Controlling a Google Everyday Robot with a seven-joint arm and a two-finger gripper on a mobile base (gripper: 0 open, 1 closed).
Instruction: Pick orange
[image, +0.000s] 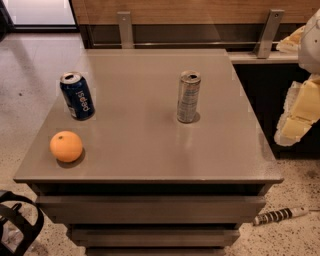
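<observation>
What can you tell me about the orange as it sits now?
The orange is round and bright orange, with matte skin and a small dark spot near its top. It looks whole. It rests on the grey table near the front left corner, just in front of the blue Pepsi can but apart from it. Only the table touches it. The hand is at the view's right edge, beyond the table.
</observation>
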